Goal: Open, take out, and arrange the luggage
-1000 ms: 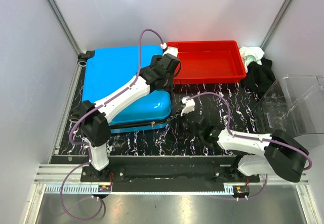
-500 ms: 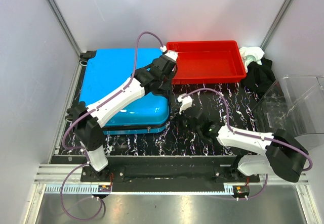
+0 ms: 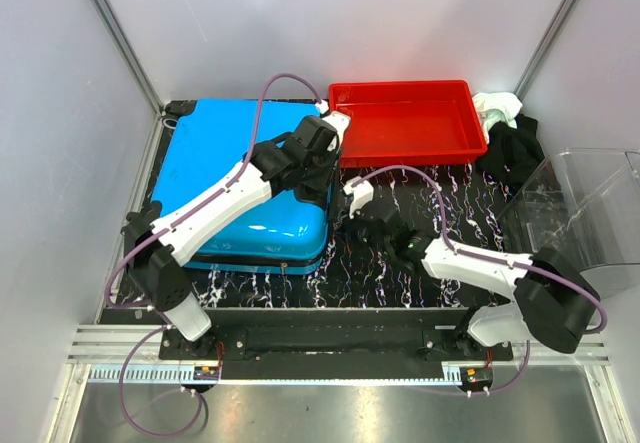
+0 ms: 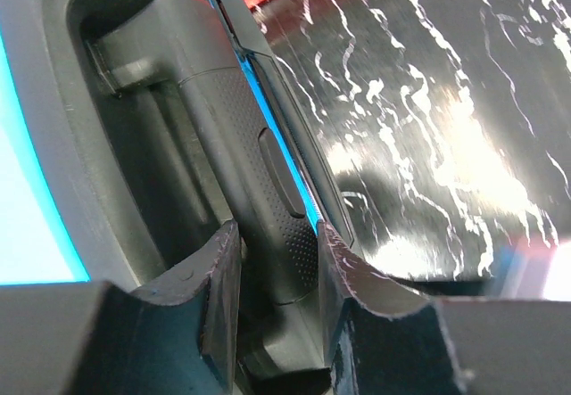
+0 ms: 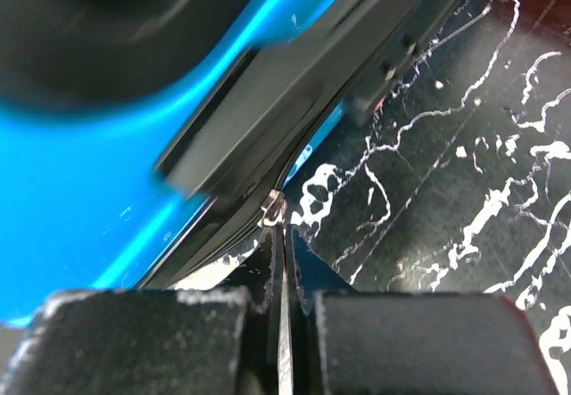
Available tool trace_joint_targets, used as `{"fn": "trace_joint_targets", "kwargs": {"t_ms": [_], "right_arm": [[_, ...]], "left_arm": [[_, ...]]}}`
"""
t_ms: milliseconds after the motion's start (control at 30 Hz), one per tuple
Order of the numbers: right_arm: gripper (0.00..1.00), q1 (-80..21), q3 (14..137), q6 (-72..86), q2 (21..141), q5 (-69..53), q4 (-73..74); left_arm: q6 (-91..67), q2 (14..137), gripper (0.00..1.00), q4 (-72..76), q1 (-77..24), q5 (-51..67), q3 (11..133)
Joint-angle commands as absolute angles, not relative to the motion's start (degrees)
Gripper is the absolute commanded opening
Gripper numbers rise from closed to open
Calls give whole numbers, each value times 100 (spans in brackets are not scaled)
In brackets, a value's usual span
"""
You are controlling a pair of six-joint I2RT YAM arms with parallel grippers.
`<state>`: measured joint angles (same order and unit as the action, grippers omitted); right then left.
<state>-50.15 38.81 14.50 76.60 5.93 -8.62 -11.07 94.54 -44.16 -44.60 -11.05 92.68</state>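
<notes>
Nearest the bases, the right gripper [image 5: 280, 239] sat low at the right side of the luggage [image 3: 215, 133]. Its fingers were pressed almost together, nipping what looked like the small metal zipper pull [image 5: 272, 206] on the seam. Best guess: that grip was there to run the zip round the shell. The luggage lay flat and shut on the left half of the table [image 3: 350, 263], blue shell up, wheels toward the far-left corner. Further in, the left arm reached across the shell, and the left gripper [image 4: 272, 261] had its fingers closed around the black side handle [image 4: 227, 127], one pad either side. That probably pinned the case so it wouldn't slide while the zip got pulled. Lid not open, nothing taken out, so the task was at the unzip step. Beyond that, the red tray [image 3: 400, 87] sat just beside the case's far-right corner, likely a drop spot. Far right: dark clothes [image 3: 510, 148] and a clear bin [image 3: 585, 198], well apart from both grippers.
</notes>
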Motion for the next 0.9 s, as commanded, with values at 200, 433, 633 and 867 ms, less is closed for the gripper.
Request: {"fn": "trace_joint_targets", "kwargs": {"t_ms": [200, 433, 633, 867], "right_arm": [[0, -4175, 4534, 1107, 8314, 984, -1353], [0, -3815, 4878, 1230, 8736, 809, -1538], [0, -3508, 5124, 1169, 9017, 519, -1635], [0, -3235, 5335, 510, 9167, -139, -1740]], "left_arm": [[167, 8183, 0, -6152, -4632, -229, 8587], [474, 7542, 0, -6880, -4667, 130, 8341], [947, 7041, 0, -7461, -4676, 316, 8008], [1923, 6364, 0, -7787, -4676, 271, 7516]]}}
